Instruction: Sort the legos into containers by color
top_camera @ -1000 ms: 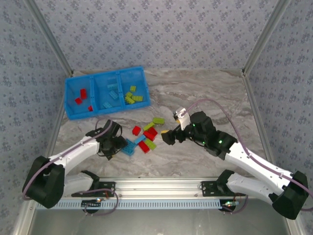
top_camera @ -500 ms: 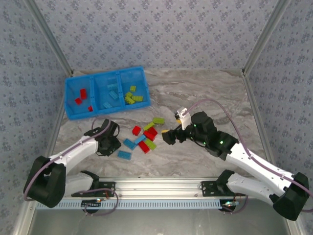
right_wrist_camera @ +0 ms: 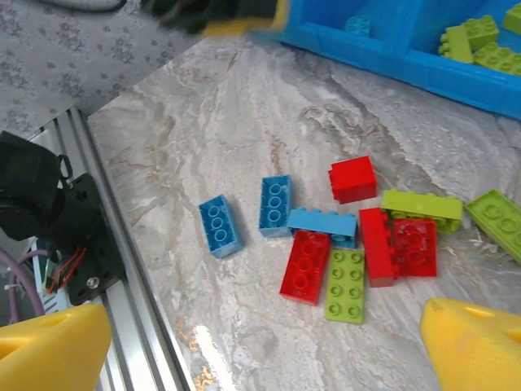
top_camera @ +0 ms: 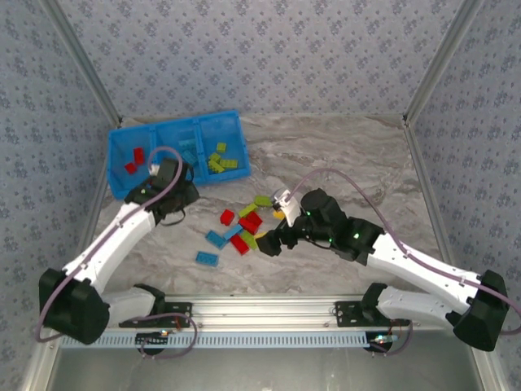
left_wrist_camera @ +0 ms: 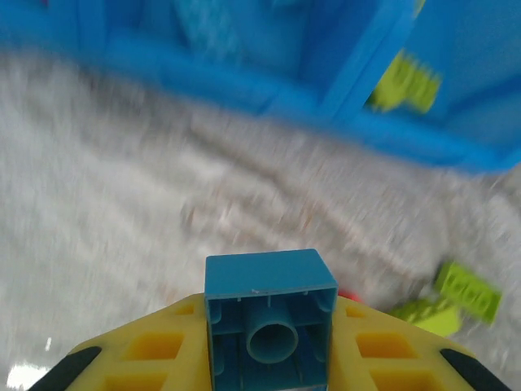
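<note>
Moved since a second ago: left gripper (top_camera: 176, 182), up from the table beside the pile to just short of the tray's (top_camera: 175, 120) front wall; right gripper (top_camera: 270, 242), drawn in over the pile's near right edge. Nearest the arms: one lone blue lego (top_camera: 207, 258), flat on the marbled table (top_camera: 350, 163), hollow underside up. Next: pile of loose legos (right_wrist_camera: 342, 236) in blue, red and lime-green, several touching one another. Right gripper hovers above these, jaws spread wide, its yellow fingers (right_wrist_camera: 476, 346) holding nothing. Farther, to the left: left gripper clamped on a blue brick (left_wrist_camera: 270, 314), pinched between yellow fingers (left_wrist_camera: 155, 358), hollow underside toward the wrist camera, clear of the table. Farthest: tray, three compartments side by side, with red legos (top_camera: 135, 160) in the left one, blue legos (top_camera: 187, 155) in the middle one, green legos (top_camera: 221, 161) in the right one.
</note>
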